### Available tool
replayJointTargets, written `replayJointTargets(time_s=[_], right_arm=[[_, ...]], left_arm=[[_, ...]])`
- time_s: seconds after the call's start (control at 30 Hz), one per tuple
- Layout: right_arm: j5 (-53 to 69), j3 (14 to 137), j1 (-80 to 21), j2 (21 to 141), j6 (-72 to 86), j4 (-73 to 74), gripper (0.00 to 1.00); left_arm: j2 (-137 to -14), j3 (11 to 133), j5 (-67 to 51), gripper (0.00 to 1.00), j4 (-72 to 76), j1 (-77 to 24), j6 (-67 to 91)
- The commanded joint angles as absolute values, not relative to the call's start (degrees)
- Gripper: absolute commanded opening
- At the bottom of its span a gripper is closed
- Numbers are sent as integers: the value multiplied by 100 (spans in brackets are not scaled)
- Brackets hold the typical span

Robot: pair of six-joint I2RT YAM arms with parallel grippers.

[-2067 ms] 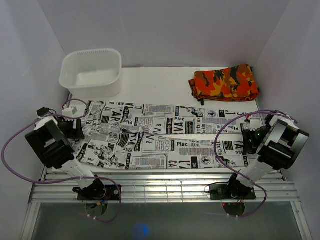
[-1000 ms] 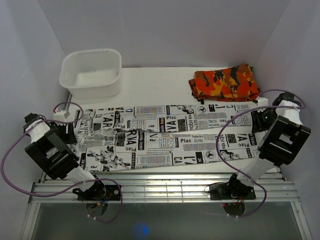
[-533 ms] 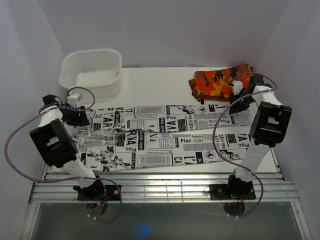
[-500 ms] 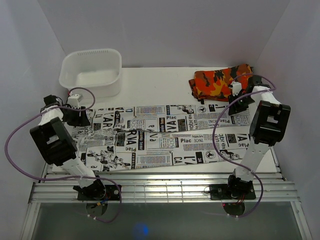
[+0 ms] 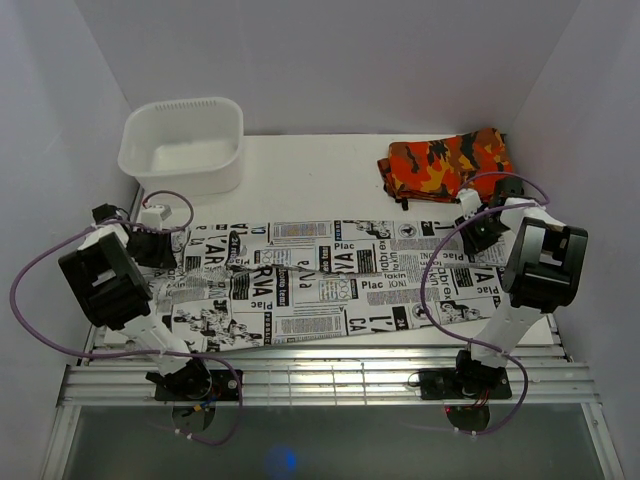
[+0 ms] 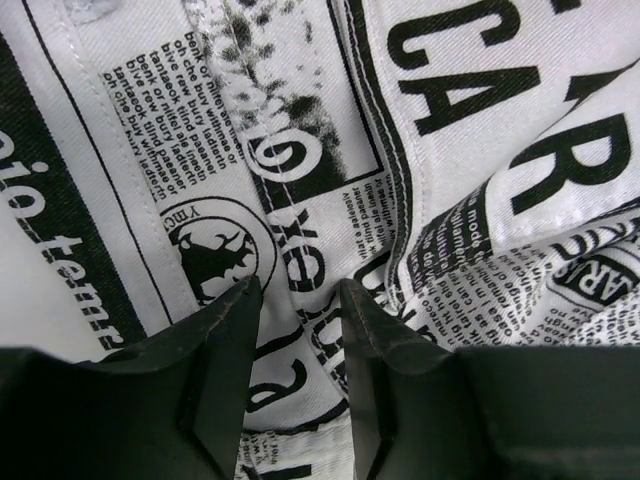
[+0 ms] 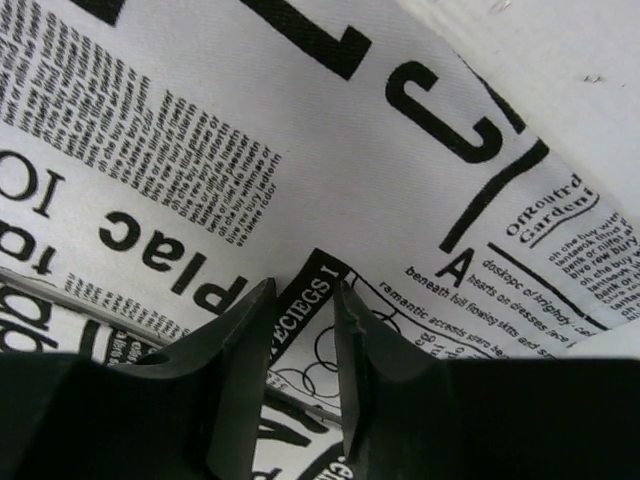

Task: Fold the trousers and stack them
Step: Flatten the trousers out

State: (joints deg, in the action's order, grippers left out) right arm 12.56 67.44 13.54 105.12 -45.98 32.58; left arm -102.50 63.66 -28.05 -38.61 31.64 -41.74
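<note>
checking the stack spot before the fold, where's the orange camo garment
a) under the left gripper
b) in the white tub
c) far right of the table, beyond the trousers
c: the orange camo garment lies folded at the far right of the table, beyond the trousers and outside the white tub.

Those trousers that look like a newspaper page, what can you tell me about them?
The trousers are white woven-looking cloth printed all over with black headlines, columns of small text and little drawings, with stitched seams showing. They lie spread lengthways across the near half of the white table, legs side by side, flat but rumpled at the left end. The left gripper is opening over the cloth at that end, the right gripper at the far right corner.
</note>
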Motion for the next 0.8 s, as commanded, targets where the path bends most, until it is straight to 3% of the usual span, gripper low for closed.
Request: replayJointTargets(time_s=[0.0,0.13,0.17,0.27,0.43,0.63,0.77], right_arm=[[800,6521,1494,10425,-5079,3814,38],[1256,7223,1686,10100,-5448,4551,57],[1457,7373,1740,10020,-5580,4927,69],[1582,7620,1951,9643,-6291,5325,77],[1529,7400,1969,9351,-6575,5134,77],[1959,8813,1820,10412,-6337,5176,68],[2153,9763,1828,11082,-6784,5256,65]], left_arm=[[-9933,6406,-2425,62,-4219,3305,-4456],[-9695,6933,-2925,73,-4797,3366,-4736],[-9642,7196,-3022,74,-5286,3436,-5164],[-9414,7391,-2980,75,-6018,3594,-5773],[-9211,7224,-2926,74,-5907,3806,-6127],[-10071,8522,-4147,73,-5783,3771,-5687],[-10572,9043,-4674,72,-5713,3691,-6238]])
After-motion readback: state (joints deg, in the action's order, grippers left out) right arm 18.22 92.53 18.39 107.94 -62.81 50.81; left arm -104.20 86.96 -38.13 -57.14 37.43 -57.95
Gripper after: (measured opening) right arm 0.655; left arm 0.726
